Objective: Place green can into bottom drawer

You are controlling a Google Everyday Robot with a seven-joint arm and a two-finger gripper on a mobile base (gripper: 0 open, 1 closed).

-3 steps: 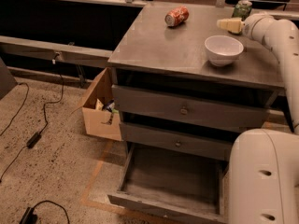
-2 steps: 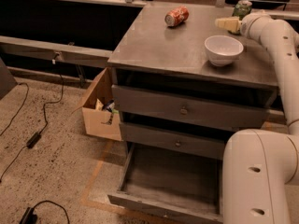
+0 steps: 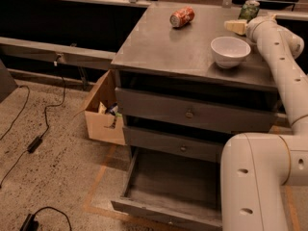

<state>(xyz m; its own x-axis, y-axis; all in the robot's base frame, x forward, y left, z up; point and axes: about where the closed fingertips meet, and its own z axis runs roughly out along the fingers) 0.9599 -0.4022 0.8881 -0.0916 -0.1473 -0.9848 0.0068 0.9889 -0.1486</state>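
My claw point(image 3: 233, 26) is at the back right of the counter point(image 3: 166, 49), tip pointing left. It is open. It holds nothing that I can see. The green can point(image 3: 250, 8) stands upright at the far right back edge, just behind the claw and beside my wrist; whether they touch, can't tell.

My arm comes up from the big white joint at lower right, runs along the right edge of the counter, and bends left at the wrist near the can.

A white bowl point(image 3: 230, 51) sits upright on the counter, right side, near the front edge, just in front of the claw and next to my forearm. A red can point(image 3: 182, 17) lies on its side at the back middle, well apart from the claw.

The bottom drawer point(image 3: 168, 184) is pulled out, with a bare grey floor and no can in it. The two knobbed drawers point(image 3: 189, 113) above are shut.

A cardboard box point(image 3: 102, 113) sits on the floor against the cabinet's left side. Cables point(image 3: 33, 143) lie on the floor at left.
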